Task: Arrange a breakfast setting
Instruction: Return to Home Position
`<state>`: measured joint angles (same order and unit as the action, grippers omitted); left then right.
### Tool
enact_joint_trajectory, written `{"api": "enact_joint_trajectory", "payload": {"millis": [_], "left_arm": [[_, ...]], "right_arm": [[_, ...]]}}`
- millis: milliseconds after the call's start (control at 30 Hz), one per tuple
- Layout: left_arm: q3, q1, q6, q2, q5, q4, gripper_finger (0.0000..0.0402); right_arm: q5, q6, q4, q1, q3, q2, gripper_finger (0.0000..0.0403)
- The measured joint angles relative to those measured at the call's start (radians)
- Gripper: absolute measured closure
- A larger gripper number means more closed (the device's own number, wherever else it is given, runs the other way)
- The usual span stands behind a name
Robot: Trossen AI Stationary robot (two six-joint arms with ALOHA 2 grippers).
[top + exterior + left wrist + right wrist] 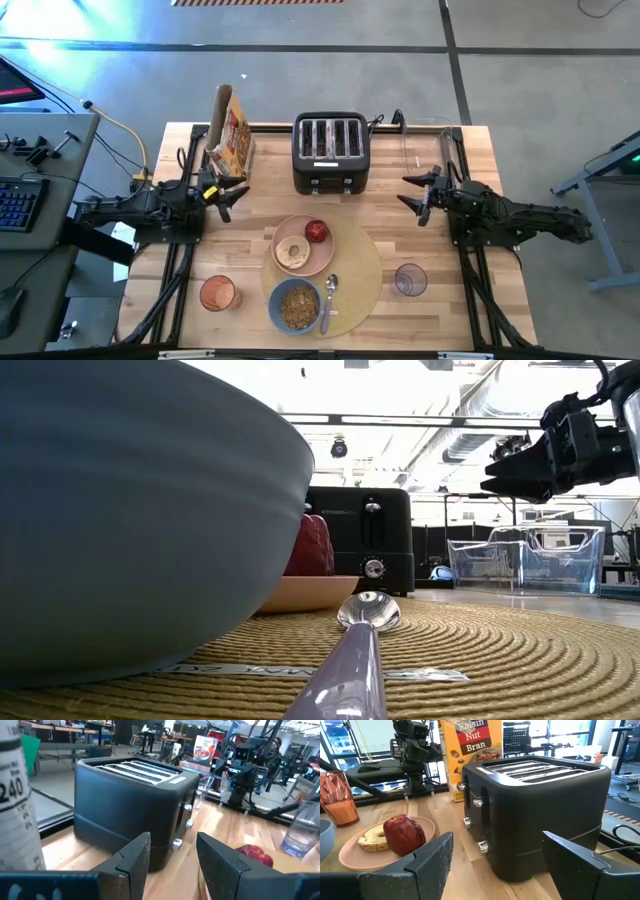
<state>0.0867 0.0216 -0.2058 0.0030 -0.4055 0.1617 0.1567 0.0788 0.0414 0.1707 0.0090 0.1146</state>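
Wooden desk (245, 250) carries the setting. On the round placemat (362, 268) the pink plate (322, 258) holds the bagel (292, 251) and the red apple (316, 231) — hard, smooth, likely to roll, best taken across its widest part. Left pincer (228, 196) and right pincer (415, 196) hang beside the toaster (331, 150), both open and empty — clear of the plate, one to each side.

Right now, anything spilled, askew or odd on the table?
Nothing spilled or tipped. Only oddity: the plate and bowl crowd the mat's left side, leaving its right part bare. Spoon, cup and glass look fine. Left gripper and right gripper hang open beside the toaster.
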Motion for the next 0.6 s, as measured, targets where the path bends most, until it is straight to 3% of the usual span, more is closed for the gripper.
{"api": "enact_joint_trajectory", "payload": {"millis": [433,600], "left_arm": [[-0.01,0.0,0.0,0.0,0.002,-0.026,0.0251],[-0.077,0.0,-0.002,0.0,0.002,-0.235,0.0251]], "right_arm": [[-0.002,0.0,0.0,0.0,0.0,0.0,0.0116],[-0.003,0.0,0.0,0.0,0.0,0.0,0.0116]]}}
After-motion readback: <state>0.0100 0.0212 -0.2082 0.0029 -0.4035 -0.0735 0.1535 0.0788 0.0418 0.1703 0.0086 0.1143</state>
